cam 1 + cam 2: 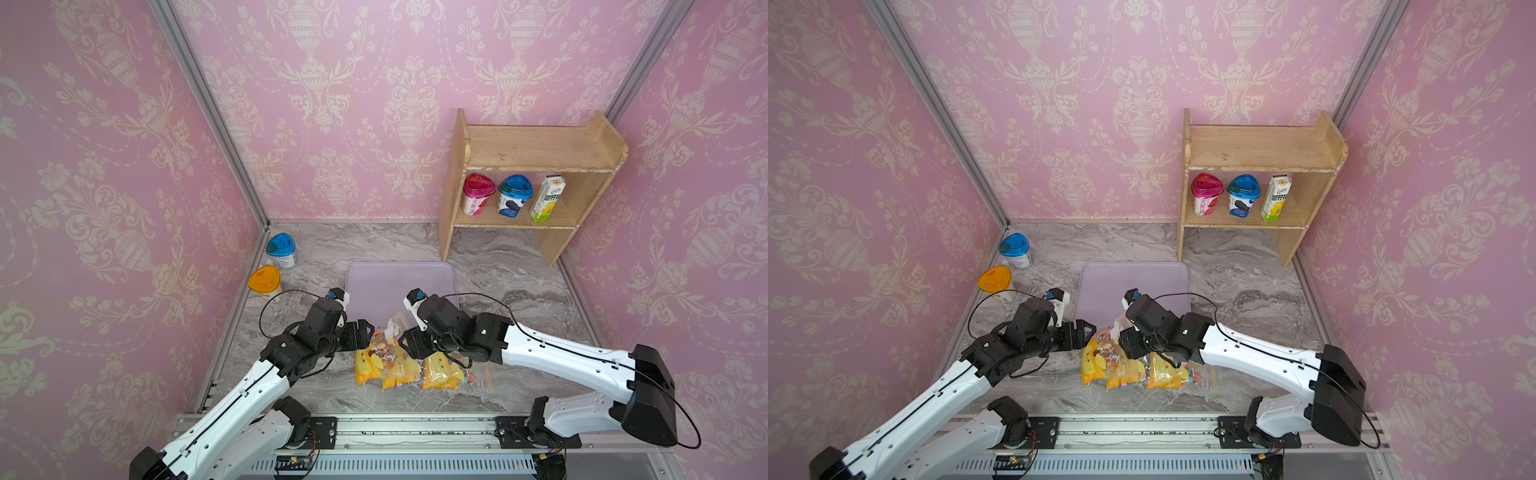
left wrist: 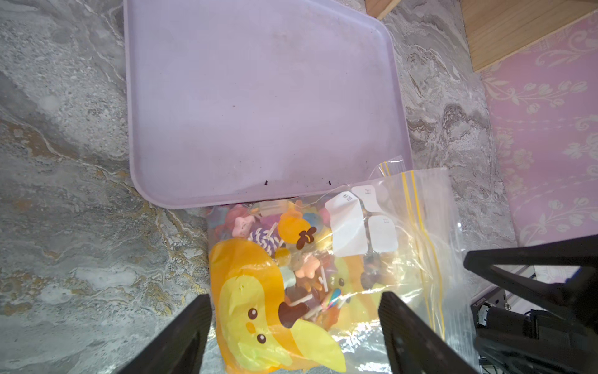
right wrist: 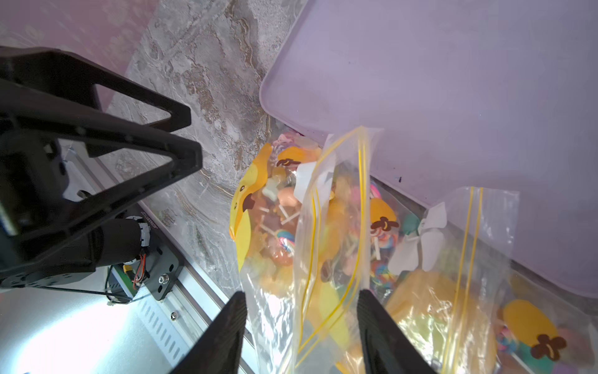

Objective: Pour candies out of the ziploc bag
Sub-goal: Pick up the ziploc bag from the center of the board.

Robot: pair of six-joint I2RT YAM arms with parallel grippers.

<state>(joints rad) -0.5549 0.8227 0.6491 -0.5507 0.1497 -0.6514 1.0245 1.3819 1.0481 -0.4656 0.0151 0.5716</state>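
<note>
Left gripper (image 2: 294, 296): black fingers (image 2: 181, 336) spread wide, straddling the ziploc bag (image 2: 407, 233), pinching nothing. Right gripper (image 3: 302, 293): fingers apart around the yellow zip edge, unclamped. Bag of crinkly clear film on the marble worktop (image 2: 64, 162), touching the lilac tray (image 2: 259, 97). Candies (image 2: 291, 252) inside. Suggested: pinch the closed end, lift, tip the mouth over the tray.

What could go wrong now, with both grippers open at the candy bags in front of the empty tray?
1. At least two clear bags overlap, so the right gripper may pinch the wrong zip edge, or two.
2. The bags lie on the table, mostly outside the tray; candies tipped here could spill beside it.
3. The left gripper straddles the filled part; closing there may squeeze candies, not plastic.
</note>
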